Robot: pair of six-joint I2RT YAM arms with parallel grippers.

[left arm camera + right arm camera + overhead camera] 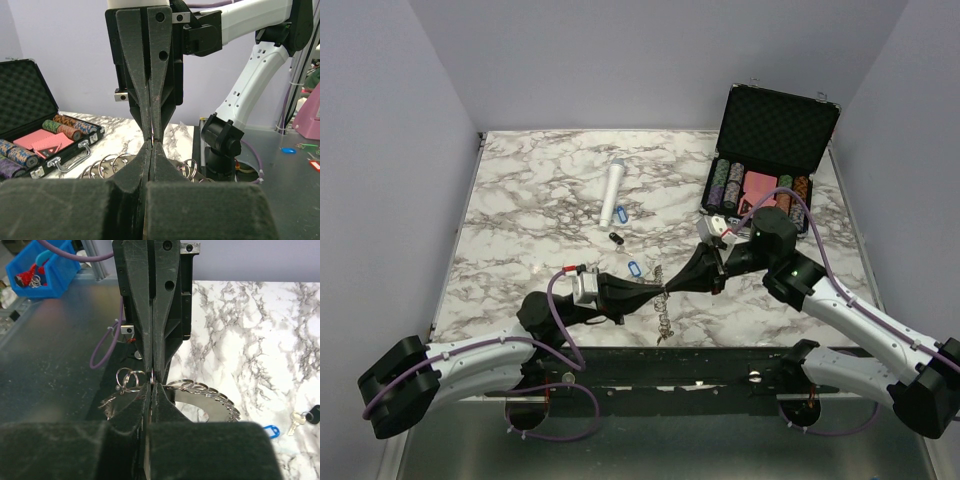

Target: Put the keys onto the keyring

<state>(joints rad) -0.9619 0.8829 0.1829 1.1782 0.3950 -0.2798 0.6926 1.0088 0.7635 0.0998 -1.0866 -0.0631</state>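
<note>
The keyring (666,314), a grey toothed plate hung with several small split rings, is held on edge above the table's front middle. My left gripper (658,294) and right gripper (672,289) meet tip to tip on its rim, both shut. In the left wrist view the left gripper (151,145) pinches the keyring (107,162). In the right wrist view the right gripper (151,385) is shut on a small ring at the edge of the keyring (220,407). Keys lie loose on the marble: a blue-tagged key (634,269), a black-tagged key (616,238) and another blue-tagged key (623,213).
A white cylinder (612,193) lies behind the keys. An open black case (765,180) of poker chips and cards stands at the back right. In the right wrist view a blue-tagged key (270,431) and a black-tagged key (310,415) lie right of the ring.
</note>
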